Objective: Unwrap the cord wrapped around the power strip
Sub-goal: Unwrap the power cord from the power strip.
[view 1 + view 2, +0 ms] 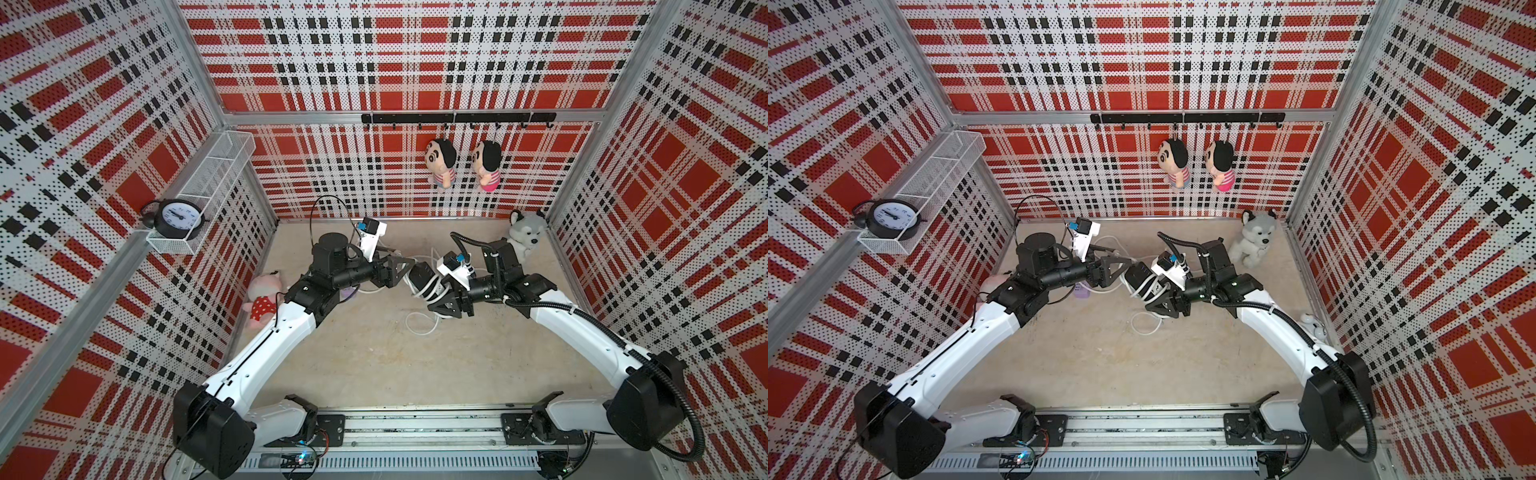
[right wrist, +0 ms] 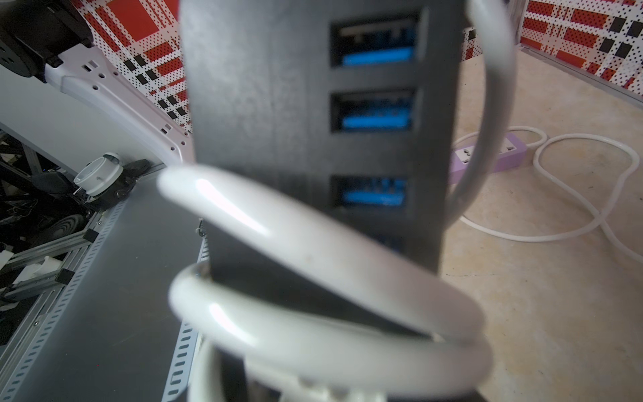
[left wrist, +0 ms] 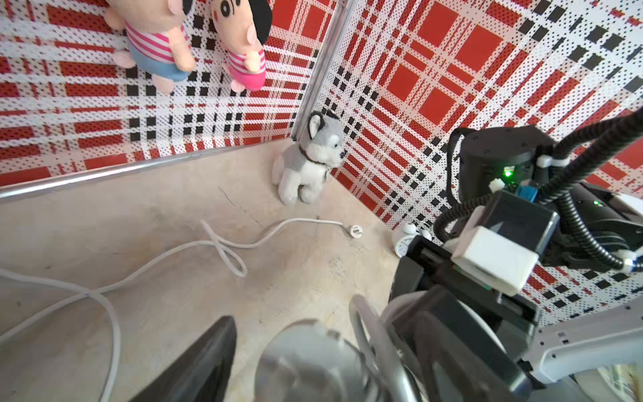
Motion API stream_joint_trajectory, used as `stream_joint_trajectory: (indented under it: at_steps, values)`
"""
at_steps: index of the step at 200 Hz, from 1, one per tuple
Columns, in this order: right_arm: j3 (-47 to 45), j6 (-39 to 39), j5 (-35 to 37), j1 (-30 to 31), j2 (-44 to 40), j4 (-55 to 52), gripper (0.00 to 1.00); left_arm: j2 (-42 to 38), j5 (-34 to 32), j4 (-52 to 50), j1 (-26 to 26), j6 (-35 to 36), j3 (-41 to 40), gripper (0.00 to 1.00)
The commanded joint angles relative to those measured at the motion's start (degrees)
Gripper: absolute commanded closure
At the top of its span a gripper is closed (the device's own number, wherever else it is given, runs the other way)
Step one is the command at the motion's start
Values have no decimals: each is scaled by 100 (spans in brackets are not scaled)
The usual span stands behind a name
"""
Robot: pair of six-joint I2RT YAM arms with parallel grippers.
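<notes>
Black power strip (image 1: 420, 275) sits just below centre of frame in both top views, raised btwn the two arms, w/ white cord (image 1: 430, 289) coiled round its body. R gripper (image 1: 441, 306) comes in from its lower right & is clamped on the strip. In R wrist view the body fills mid-frame, blue USB ports facing cam, several cord turns crossing the lower half, one more arcing up the right edge. L gripper (image 1: 406, 265) is just left of the strip, tips nearly at its upper end. In L wrist view one finger (image 3: 201, 362) shows lower left & a blurred pale loop sits mid-bottom w/ bare floor visible btwn the two, so jaws stand apart & nothing looks pinched; other finger hard to pick out from dark shapes lower right. Some cord lies loose: a floor loop (image 1: 419, 326) below the strip, more cord w/ plug (image 3: 355, 230) right of centre in L wrist view. Can't tell for sure that length is this strip's, since a purple strip (image 2: 487, 156) w/ its own white lead lies nearby. Judgement: mid-unwrap, R = holder, L = btwn grabs, lining up on next coil. Next move prob calls for L to close on the outermost turn only, then carry it round & off the strip's end while R holds the body steady; must avoid catching two turns or tugging the strip out of R's hold
</notes>
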Motion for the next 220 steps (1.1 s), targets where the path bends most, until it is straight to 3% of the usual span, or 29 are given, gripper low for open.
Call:
stream_joint_trajectory:
  at_steps: [1, 22, 35, 72, 110, 120, 148, 169, 189, 204, 220]
  values:
    - [126, -327, -386, -37, -32, 103, 86, 216, 241, 59, 14, -133, 105, 31]
    - [74, -317, -491, -85, -42, 223, 86, 276, 195, -8, 47, -127, 102, 60]
    - [34, -256, -632, -153, -54, 351, 86, 264, 187, 16, 70, -150, 63, 64]
    - [-297, 469, -883, -447, -237, 1389, 86, 213, 735, 567, 309, -565, -384, 88]
    - [-320, 896, -608, -608, -175, 1710, 88, 261, 1768, 984, 322, -819, -741, 99]
    - [-299, 902, -565, -609, -141, 1717, 88, 261, 2185, 1611, 300, -1177, -962, 100]
    - [-407, 1186, -402, -603, -104, 2086, 89, 414, 2773, 4693, 141, -3234, -1761, 100]
    - [-458, 1343, -286, -601, -95, 2266, 89, 729, 2870, 5142, -79, -3521, -1738, 83]
    - [-520, 1434, -170, -604, -146, 2374, 90, 783, 2688, 5134, -109, -3388, -1653, 38]
    - [-529, 1431, -55, -599, -200, 2334, 90, 588, 2270, 4968, 101, -3189, -1661, 20]
    - [-518, 1532, 147, -601, -250, 2303, 91, 292, 1596, 3942, 274, -2448, -1499, 9]
